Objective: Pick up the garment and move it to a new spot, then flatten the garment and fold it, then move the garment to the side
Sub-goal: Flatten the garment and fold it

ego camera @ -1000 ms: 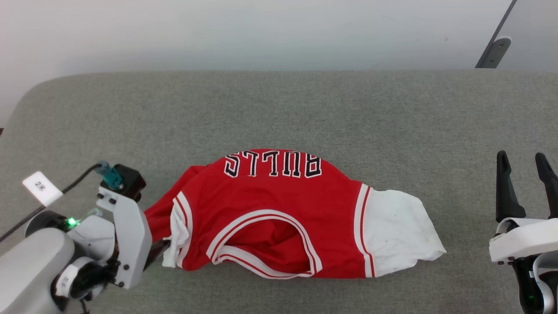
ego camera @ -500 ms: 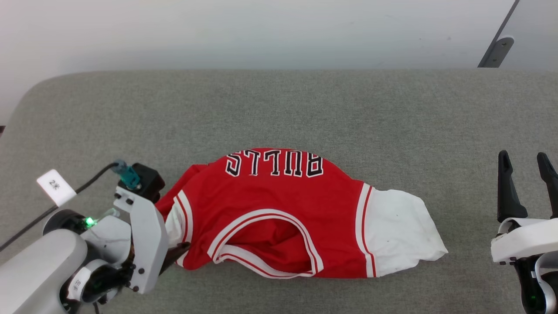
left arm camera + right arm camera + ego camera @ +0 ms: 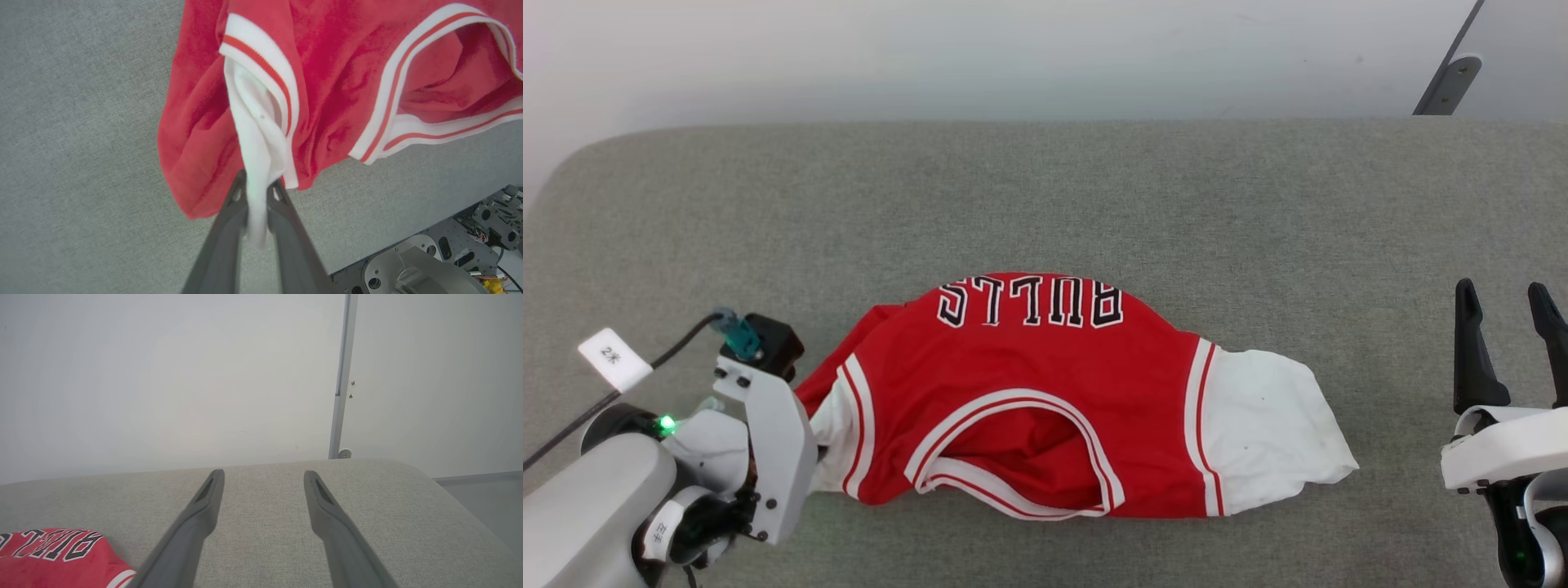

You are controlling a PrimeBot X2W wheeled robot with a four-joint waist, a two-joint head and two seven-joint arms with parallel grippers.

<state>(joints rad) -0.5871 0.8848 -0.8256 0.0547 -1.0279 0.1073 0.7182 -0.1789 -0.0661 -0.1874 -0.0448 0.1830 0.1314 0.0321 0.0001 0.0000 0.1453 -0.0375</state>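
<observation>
Grey cloth covers the desk (image 3: 1045, 204), where the garment (image 3: 1029, 384) lies crumpled straight ahead of my left tool (image 3: 258, 181), which pinches narrow on its white sleeve (image 3: 255, 134) to lift by an edge, while my right tool (image 3: 1501, 287) waits wide and empty, well apart.

Black, white-edged "BULLS" (image 3: 1029, 302) stands upside down on the jersey (image 3: 1013, 384), beyond the left gripper (image 3: 256, 187) and to its right. A white tag (image 3: 614, 359) on the cable (image 3: 678, 339) behind that gripper reads "2" and one small character.

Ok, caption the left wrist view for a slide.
Left gripper pinches the white sleeve of the garment over the grey cushion.
</observation>
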